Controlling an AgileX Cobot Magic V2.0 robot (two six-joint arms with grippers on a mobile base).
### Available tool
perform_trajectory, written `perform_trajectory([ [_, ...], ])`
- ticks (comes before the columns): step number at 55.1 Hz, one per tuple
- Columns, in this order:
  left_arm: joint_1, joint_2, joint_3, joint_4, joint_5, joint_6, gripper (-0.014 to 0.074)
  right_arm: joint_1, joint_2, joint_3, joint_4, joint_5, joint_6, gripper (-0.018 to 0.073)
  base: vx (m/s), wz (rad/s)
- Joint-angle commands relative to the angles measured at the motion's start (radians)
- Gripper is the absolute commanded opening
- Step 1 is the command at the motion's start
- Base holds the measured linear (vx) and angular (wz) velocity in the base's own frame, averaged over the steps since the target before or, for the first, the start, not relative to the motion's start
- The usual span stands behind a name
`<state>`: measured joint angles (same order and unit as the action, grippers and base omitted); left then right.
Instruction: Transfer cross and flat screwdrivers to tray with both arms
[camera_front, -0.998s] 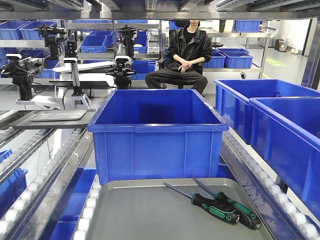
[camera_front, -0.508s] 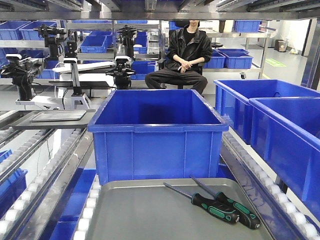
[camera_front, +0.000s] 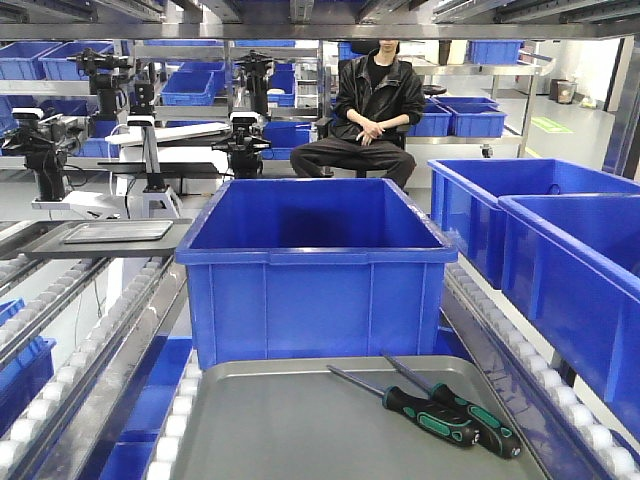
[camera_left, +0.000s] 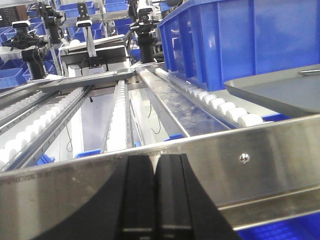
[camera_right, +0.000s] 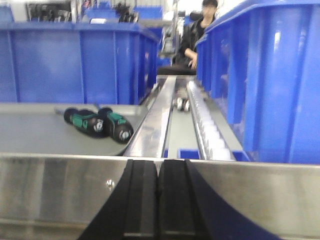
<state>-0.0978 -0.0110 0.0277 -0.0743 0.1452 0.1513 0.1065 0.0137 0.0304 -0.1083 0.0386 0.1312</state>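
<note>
Both screwdrivers (camera_front: 440, 404) are lying in the grey tray (camera_front: 280, 420) at the bottom of the front view, side by side toward its right half, handles touching and pointing lower right, thin shafts angled up-left. Right behind the tray sits a big blue bin (camera_front: 315, 265), with more blue bins (camera_front: 560, 250) stacked along the right edge. White roller tracks (camera_front: 80, 350) run down the left side, and there's a seated person in black (camera_front: 370, 105) at top centre, among shelves of bins. Upper left has some other robot rigs (camera_front: 140, 150) on a bench. From the wrist views, the left gripper (camera_left: 155, 197) has its jaws pressed together, holding nothing, parked behind a metal rail (camera_left: 240, 160). Same for the right gripper (camera_right: 158, 200): jaws together and empty, well short of the screwdrivers.
</note>
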Motion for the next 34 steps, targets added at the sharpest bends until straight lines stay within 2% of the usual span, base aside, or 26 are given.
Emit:
perform_trajectory([
  [1,0.000,-0.005,-0.026,-0.001,-0.077,-0.009,0.0003,-0.007,-0.033,0.008,-0.011,-0.063,0.005,-0.0008,0.00,0.00],
  [34,0.000,-0.005,-0.026,-0.001,-0.077,-0.009,0.0003,-0.007,-0.030,0.008,-0.011,-0.045,0.005,-0.0008,0.00,0.00],
])
